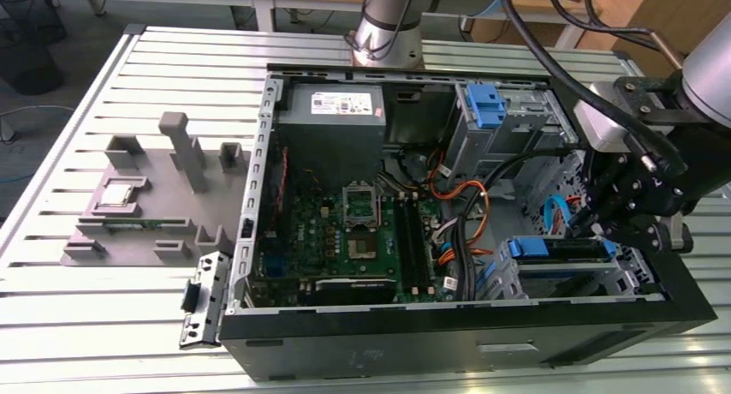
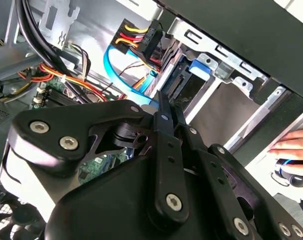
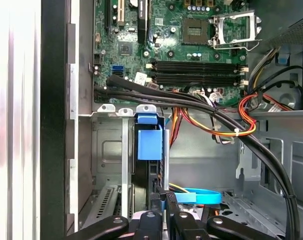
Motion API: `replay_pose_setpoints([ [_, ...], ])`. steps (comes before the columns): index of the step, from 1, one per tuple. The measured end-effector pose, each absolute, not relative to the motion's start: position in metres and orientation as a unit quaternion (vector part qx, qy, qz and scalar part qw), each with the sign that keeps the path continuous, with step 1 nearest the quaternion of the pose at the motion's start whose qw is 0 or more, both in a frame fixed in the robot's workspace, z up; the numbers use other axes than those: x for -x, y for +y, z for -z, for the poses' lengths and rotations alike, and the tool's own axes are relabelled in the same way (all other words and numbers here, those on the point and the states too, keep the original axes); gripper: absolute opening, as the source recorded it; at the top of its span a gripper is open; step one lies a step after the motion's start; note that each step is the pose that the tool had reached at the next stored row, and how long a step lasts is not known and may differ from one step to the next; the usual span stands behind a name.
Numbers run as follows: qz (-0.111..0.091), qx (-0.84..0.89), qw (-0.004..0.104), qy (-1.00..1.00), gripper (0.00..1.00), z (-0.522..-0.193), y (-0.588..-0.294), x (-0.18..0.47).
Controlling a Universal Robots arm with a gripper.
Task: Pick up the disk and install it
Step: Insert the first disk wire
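Note:
The disk [image 1: 556, 248] sits edge-up in the lower drive cage [image 1: 634, 283] of the open computer case, at the exterior view's right; its blue carrier [image 3: 150, 144] shows in the slot. My gripper [image 1: 605, 231] hangs just over that cage. In both wrist views the black fingers [image 3: 156, 210] lie pressed together, gripper [image 3: 164, 201] shut, tips at the disk's near end; whether they touch it I cannot tell. In the second wrist view the shut gripper [image 2: 164, 102] points toward the blue carrier [image 2: 199, 67].
Black and coloured cables [image 3: 226, 125] cross beside the cage. A second blue bracket [image 1: 485, 103] sits in the upper cage, near the grey power supply [image 1: 331, 103]. A grey fixture [image 1: 149, 197] stands outside the case. A person's hand [image 2: 296, 145] rests by the case edge.

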State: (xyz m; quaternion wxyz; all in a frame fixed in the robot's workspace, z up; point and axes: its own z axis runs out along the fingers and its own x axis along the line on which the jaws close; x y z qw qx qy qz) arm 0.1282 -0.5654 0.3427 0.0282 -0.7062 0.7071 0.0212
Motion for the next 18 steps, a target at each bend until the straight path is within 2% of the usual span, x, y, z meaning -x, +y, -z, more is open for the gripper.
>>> replay_pose_setpoints([
  [18, -0.019, 0.706, 0.030, 0.707, 0.16, -0.3388, -0.5671, -0.1256],
])
